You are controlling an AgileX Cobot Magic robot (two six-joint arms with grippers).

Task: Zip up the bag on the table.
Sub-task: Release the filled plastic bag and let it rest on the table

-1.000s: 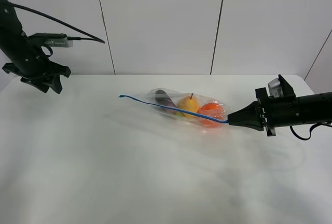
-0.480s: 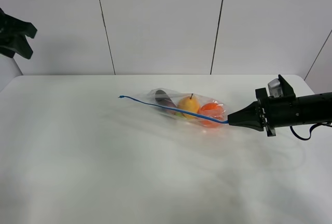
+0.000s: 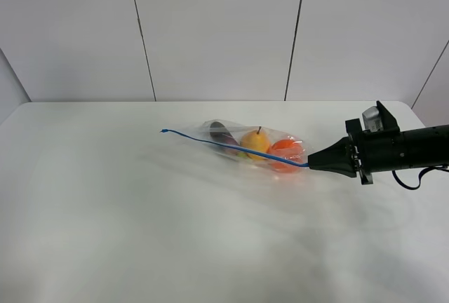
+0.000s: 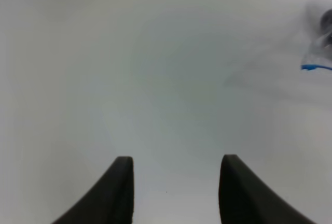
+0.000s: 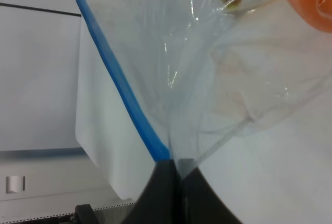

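The bag [image 3: 256, 145] lies on the white surface [image 3: 126, 233] just right of centre in the high view. Its blue zipper strip [image 3: 210, 142] runs from a free end left of centre down to the bag's right corner. There the right tool [image 3: 311, 163], on an arm [image 3: 407, 149] reaching in from the frame's right edge, has its fingers pressed together on the strip's end and the bag's corner. The right wrist view shows clear plastic gathered into that pinch. Whether the strip is sealed along its length cannot be told.

Inside the bag, left to right, sit a purple eggplant [image 3: 222, 133], a yellow fruit [image 3: 255, 142] and an orange fruit [image 3: 286, 151].

The left tool [image 4: 176, 182] shows only in its own wrist view, fingers spread over bare surface, the strip's free end well apart from it.

The surface's far edge meets the wall [image 3: 210, 36] above mid-frame, with a rounded corner at the right. The lower third of the frame and the left third below the wall are bare surface.
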